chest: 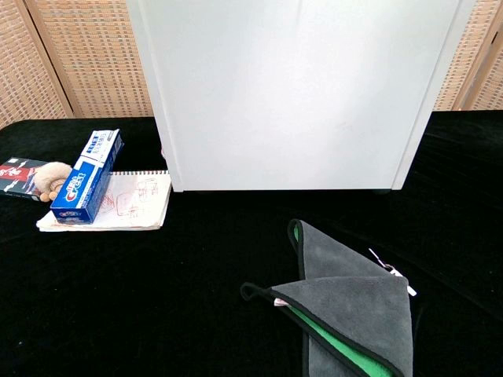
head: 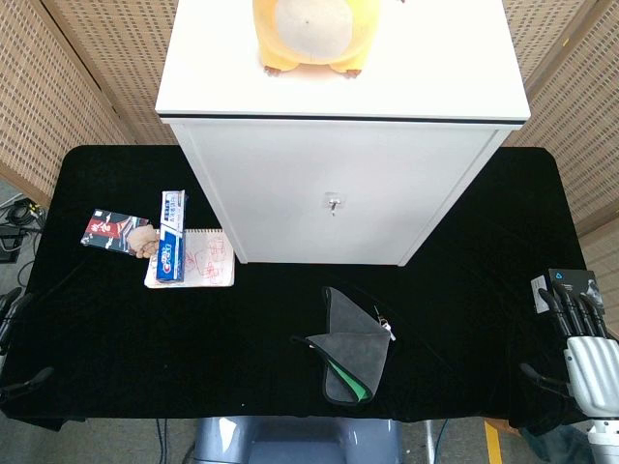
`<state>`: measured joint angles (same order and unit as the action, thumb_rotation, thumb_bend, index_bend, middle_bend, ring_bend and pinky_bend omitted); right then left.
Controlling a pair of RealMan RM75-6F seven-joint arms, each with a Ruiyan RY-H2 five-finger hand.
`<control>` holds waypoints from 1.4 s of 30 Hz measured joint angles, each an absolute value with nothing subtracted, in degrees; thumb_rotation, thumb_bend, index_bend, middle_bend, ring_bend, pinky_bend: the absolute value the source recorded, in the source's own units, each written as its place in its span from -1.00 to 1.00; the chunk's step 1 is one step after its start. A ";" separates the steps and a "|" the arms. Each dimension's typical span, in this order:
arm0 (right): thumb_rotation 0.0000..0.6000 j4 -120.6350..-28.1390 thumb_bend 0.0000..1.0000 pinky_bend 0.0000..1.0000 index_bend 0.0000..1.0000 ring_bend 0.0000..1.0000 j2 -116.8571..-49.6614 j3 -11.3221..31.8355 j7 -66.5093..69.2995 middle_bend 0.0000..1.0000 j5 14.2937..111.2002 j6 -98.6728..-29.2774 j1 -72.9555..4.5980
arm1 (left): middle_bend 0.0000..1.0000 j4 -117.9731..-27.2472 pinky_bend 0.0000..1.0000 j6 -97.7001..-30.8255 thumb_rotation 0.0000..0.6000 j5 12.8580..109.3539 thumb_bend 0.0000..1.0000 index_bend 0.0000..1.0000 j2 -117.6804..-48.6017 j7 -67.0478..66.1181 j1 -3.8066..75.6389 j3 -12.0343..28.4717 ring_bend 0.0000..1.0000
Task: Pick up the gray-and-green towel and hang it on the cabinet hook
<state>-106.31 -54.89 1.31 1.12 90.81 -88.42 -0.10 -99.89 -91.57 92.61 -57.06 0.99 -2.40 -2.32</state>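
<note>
Towel [head: 353,348], gray with green lining, lies folded and limp at lower centre of the bench [head: 464,319], likely light and floppy, best pinched by its corner loop [chest: 250,290], while the right hand [head: 585,353] waits empty, fingers apparently spread, lower right.

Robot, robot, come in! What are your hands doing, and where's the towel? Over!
Right hand open, off to the side. Left hand barely in view, state unclear. Towel folded on the table, untouched. Hook on the cabinet front, nothing blocking.
</note>
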 measured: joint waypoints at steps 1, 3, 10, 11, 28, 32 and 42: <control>1.00 -106.33 -1.00 -1.00 -1.00 -1.00 -54.94 1.28 0.97 -1.00 90.87 -88.41 -0.11 | -1.00 -99.88 -1.00 -91.55 1.00 92.57 -1.00 -1.00 -57.03 1.05 -2.39 -2.30 -1.00; 1.00 -106.33 -1.00 -1.00 -1.00 -1.00 -55.03 1.25 0.76 -1.00 90.95 -88.38 -0.13 | -1.00 -99.86 -1.00 -91.49 1.00 92.47 -1.00 -1.00 -56.98 1.18 -2.38 -2.28 -1.00; 1.00 -106.18 -1.00 -1.00 -1.00 -0.55 -55.36 1.03 -0.50 -0.39 90.70 -86.94 -0.61 | -1.00 -100.12 -1.00 -91.46 1.00 92.45 -1.00 -1.00 -56.41 2.63 -2.44 -2.39 -1.00; 1.00 -106.24 -1.00 -0.99 -1.00 -0.30 -55.37 0.98 -0.97 -0.18 90.69 -86.32 -0.88 | -1.00 -100.16 -1.00 -91.51 1.00 92.49 -1.00 -1.00 -56.30 2.86 -2.45 -2.40 -1.00; 1.00 -102.49 -0.96 1.00 -0.63 0.80 -63.68 3.72 1.46 0.80 94.86 -59.00 -21.63 | -1.00 -100.74 -1.00 -87.13 1.00 87.37 -1.00 -1.00 -55.98 2.86 -0.29 -0.54 -1.00; 1.00 -101.88 -0.83 1.00 -0.55 0.80 -66.48 4.50 5.14 0.81 92.50 -49.75 -28.53 | -1.00 -100.65 -1.00 -85.55 1.00 85.55 -1.00 -1.00 -56.11 2.59 0.35 0.00 -1.00; 1.00 -99.36 -0.73 1.00 -0.29 0.80 -75.37 6.76 2.64 0.82 77.30 -39.73 -35.76 | -1.00 -100.10 -1.00 -83.78 1.00 83.41 -1.00 -1.00 -56.40 2.48 1.03 0.49 -1.00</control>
